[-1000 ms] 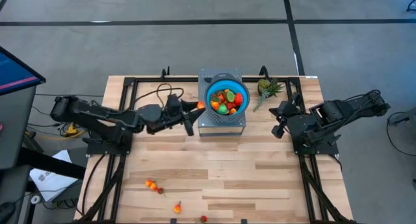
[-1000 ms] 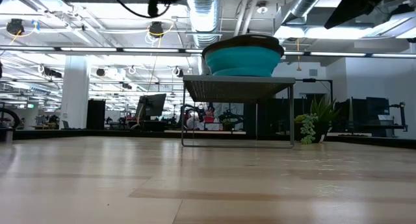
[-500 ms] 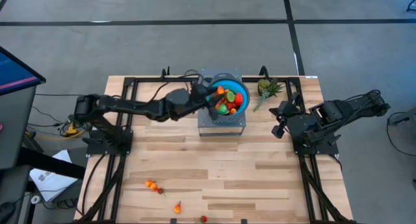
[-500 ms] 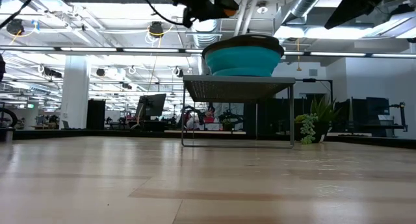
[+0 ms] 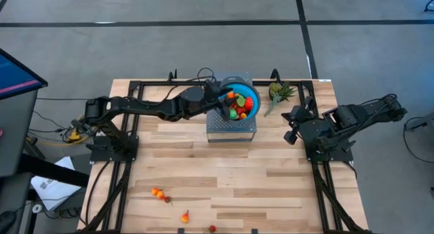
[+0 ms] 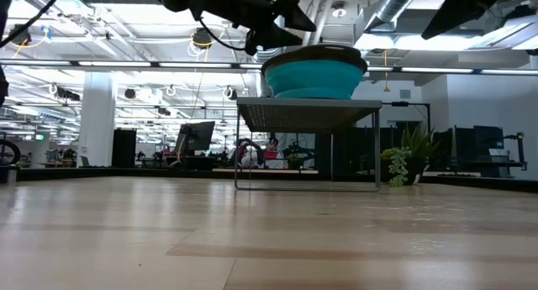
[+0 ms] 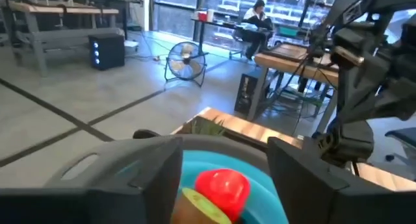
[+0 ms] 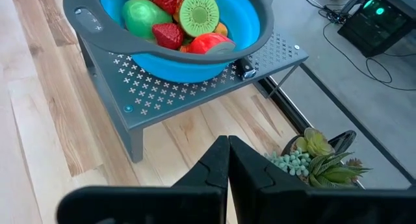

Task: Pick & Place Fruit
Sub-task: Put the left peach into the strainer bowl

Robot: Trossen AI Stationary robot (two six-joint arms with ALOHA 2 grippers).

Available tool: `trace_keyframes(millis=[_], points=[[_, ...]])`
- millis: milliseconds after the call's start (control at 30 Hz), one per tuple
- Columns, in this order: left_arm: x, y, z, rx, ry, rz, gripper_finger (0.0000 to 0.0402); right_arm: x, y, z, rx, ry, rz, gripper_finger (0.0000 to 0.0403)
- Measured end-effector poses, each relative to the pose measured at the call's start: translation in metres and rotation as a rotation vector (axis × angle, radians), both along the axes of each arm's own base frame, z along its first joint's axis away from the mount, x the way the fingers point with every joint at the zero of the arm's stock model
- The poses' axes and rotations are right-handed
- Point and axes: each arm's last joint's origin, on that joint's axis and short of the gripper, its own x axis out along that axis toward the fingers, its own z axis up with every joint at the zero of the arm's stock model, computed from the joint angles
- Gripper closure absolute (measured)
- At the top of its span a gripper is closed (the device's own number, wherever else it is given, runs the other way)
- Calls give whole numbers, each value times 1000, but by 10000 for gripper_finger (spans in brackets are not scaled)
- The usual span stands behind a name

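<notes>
The blue bowl [image 5: 252, 91] stands on a grey perforated stand [image 5: 230, 131] at the table's far middle. It holds several toy fruits, among them an orange one [image 5: 231, 95], a red one [image 7: 222, 186] and a kiwi slice [image 8: 197, 13]. My left gripper [image 5: 222, 102] hovers level over the bowl's left rim. It is open, with nothing between its fingers [image 7: 156, 169]. My right gripper [image 8: 227, 152] is shut and holds nothing; it waits right of the stand. A few more fruits [image 5: 158, 192] lie on the boards near the table's near edge.
A spiky green plant piece [image 5: 278, 93] stands just right of the stand, between it and my right arm. Black frame rails [image 5: 129, 125] run along the table's left and right sides. Bare boards lie between the stand and the loose fruits [image 5: 184, 217].
My left gripper has reached toward the table's right, from left of the stand to over the bowl's left rim, rolling a little. The orange fruit seen at its fingertips before no longer shows there; an orange fruit lies in the bowl.
</notes>
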Motion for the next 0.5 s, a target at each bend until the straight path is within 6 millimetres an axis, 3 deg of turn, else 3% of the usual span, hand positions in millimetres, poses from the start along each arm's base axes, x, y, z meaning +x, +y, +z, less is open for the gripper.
trace_keyframes(millis=[233, 500], points=[[-6, -7, 11, -2, -32, -9, 154, -1, 0, -1, -5, 16, 0, 403], [-17, -50, 30, -4, -36, -137, 206, -1, 0, -1, -6, 19, 0, 403]])
